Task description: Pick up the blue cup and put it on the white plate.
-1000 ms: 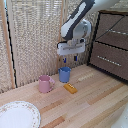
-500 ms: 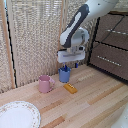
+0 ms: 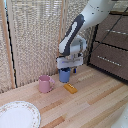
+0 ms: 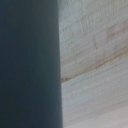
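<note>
The gripper [image 3: 66, 65] sits low over the cup [image 3: 64, 75], placed for a grasp; the jaws are still open. The cup stands on the counter [image 3: 95, 100] beside the pink mug [image 3: 45, 84], well apart from the plate [image 3: 18, 115].

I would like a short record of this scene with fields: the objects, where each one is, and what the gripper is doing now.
blue cup: upright on the wooden table, near the reed screen
gripper: down over the blue cup's top; it is open, not closed on the cup
pink mug: on the table, at the exterior view's left of the blue cup, apart from it
orange block: flat on the table in front of the blue cup
white plate: at the near left edge of the exterior view, nothing on it
wrist view: a dark blue surface beside wood grain
</note>
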Available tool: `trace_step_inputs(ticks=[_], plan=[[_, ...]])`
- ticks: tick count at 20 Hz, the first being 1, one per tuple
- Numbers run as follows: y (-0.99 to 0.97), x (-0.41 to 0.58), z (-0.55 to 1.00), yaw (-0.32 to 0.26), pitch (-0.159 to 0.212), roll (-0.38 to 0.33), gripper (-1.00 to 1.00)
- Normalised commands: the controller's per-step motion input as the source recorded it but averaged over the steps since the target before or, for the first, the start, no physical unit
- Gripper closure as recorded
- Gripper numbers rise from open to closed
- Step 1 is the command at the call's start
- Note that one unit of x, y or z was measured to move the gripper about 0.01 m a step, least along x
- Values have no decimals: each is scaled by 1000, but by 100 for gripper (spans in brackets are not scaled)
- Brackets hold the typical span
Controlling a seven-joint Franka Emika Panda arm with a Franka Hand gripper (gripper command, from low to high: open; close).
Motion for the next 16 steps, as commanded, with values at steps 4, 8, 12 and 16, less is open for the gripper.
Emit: trace_step_inputs(ticks=[4, 8, 12, 16], plan=[[1, 0, -4, 0, 2, -8, 100], [0, -3, 0, 0, -27, -5, 100], [0, 0, 1, 23, -11, 0, 100], [5, 0, 1, 11, 2, 0, 100]])
